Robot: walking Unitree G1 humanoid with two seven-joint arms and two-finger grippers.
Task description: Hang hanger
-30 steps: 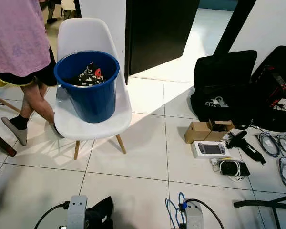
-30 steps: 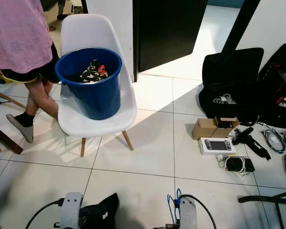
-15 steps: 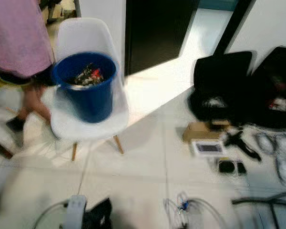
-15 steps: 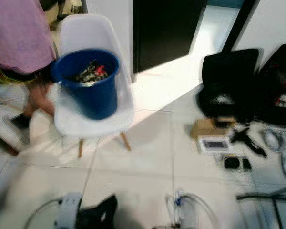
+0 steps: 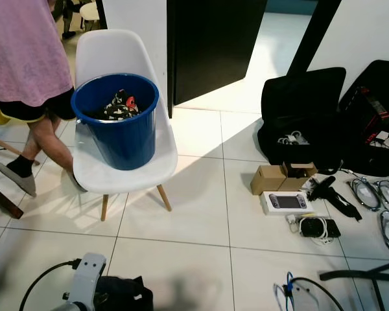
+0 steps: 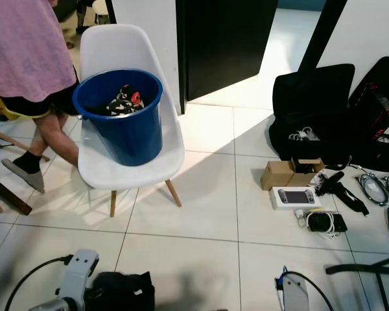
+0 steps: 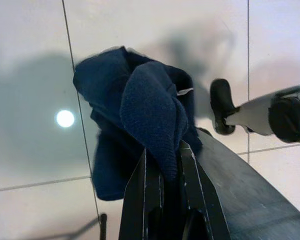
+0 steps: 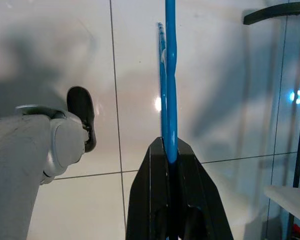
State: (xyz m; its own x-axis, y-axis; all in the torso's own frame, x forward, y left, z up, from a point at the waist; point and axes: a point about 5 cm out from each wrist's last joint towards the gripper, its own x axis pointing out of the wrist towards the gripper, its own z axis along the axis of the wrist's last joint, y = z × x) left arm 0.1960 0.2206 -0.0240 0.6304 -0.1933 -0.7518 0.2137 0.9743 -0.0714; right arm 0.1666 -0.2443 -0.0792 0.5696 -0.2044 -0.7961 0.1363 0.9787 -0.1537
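Observation:
Over the tiled floor, my right gripper (image 8: 169, 147) is shut on a thin blue hanger (image 8: 170, 75) that runs straight out from between the fingers. In the head views its blue wire (image 5: 286, 286) shows by my right arm at the bottom edge. My left gripper (image 7: 162, 150) is shut on a bunched dark navy garment (image 7: 140, 100), which hangs over the fingertips. The same garment (image 6: 120, 291) sits beside my left arm (image 5: 84, 285) at the bottom left.
A white chair (image 5: 126, 173) ahead to the left carries a blue bucket (image 5: 117, 133) of clothes. A person in a pink shirt (image 5: 19, 52) stands beside it. Black bags (image 5: 305, 110), boxes, a handheld device (image 5: 284, 202) and cables lie at the right. A black rack leg (image 5: 360, 275) crosses the lower right.
The camera shook and shifted slightly. Both arms now sit farther apart at the bottom edge. The person's legs have moved beside the chair.

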